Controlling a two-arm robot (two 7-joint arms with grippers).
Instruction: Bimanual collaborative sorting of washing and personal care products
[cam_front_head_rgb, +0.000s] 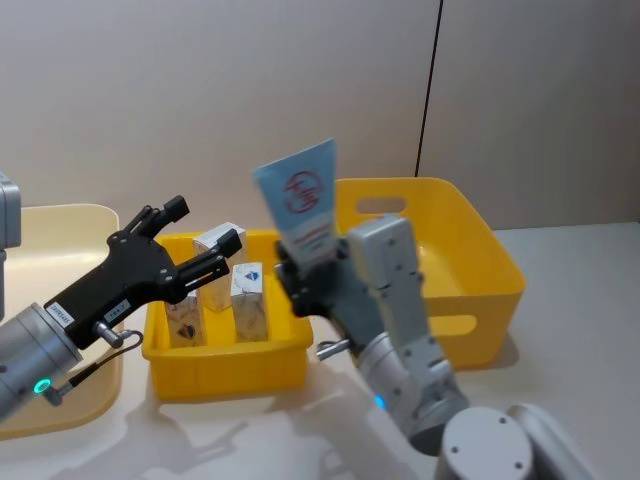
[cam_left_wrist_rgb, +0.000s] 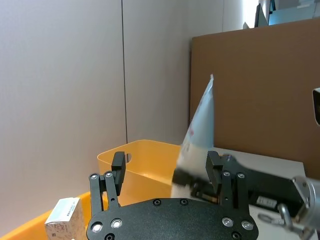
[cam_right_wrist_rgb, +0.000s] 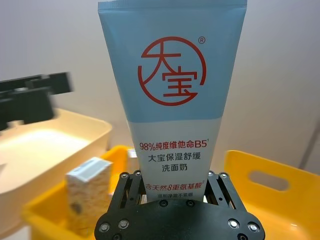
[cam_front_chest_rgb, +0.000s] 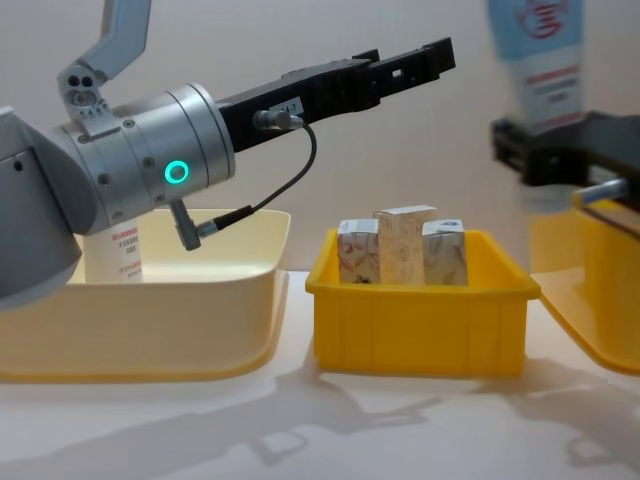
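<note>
Above the small yellow bin (cam_front_head_rgb: 225, 362), left pincer (cam_front_head_rgb: 205, 224) spread, empty, nearby right pincer (cam_front_head_rgb: 310, 268) clamped round base of upright tube (cam_front_head_rgb: 299, 195).

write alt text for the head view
The right gripper holds a pale-blue squeeze tube by its lower end, raised between a small yellow bin of cartons and a larger yellow bin. The left gripper hangs open above the cartons.

Top of squeeze tube (cam_front_chest_rgb: 540, 70) cut off; cartons (cam_front_chest_rgb: 405, 245) bases behind bin (cam_front_chest_rgb: 420, 325) wall.
</note>
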